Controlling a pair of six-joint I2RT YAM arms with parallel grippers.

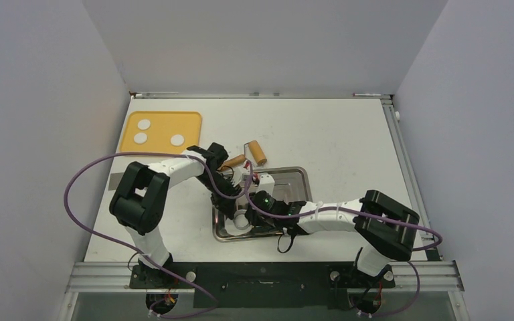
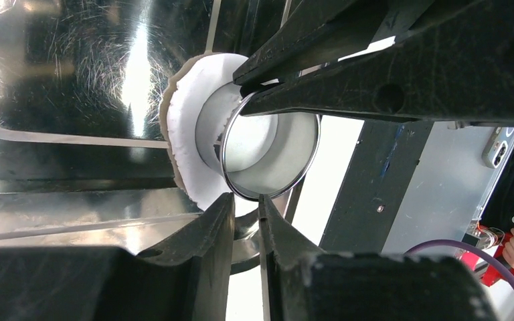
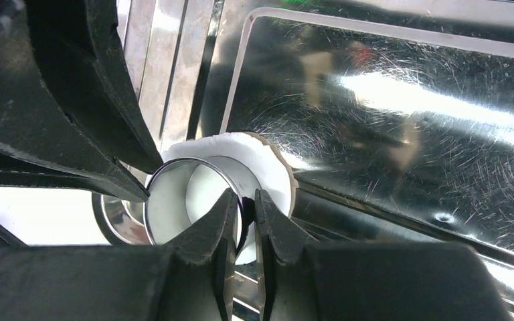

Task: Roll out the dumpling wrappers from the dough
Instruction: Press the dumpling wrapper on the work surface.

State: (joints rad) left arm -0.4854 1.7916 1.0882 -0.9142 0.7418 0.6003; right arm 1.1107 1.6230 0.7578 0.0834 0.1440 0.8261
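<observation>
A thin white dumpling wrapper (image 2: pixel 186 144) with a ragged rim lies at the near-left corner of the metal tray (image 1: pixel 296 171). A shiny metal ring (image 2: pixel 272 158) stands on it. It also shows in the right wrist view (image 3: pixel 174 190), on the wrapper (image 3: pixel 268 160). My left gripper (image 2: pixel 246 202) is shut on the ring's wall from one side. My right gripper (image 3: pixel 244 200) is shut on the wall opposite. From above both grippers (image 1: pixel 239 207) (image 1: pixel 250 217) meet over the wrapper (image 1: pixel 242 223). Three round white wrappers sit on a yellow tray (image 1: pixel 191 120).
A tan wooden rolling pin (image 1: pixel 255 152) lies just behind the metal tray, beside the left arm's wrist. The yellow tray is at the far left. The metal tray's floor (image 3: pixel 408 100) stretches to the right of the wrapper. Walls enclose the table on three sides.
</observation>
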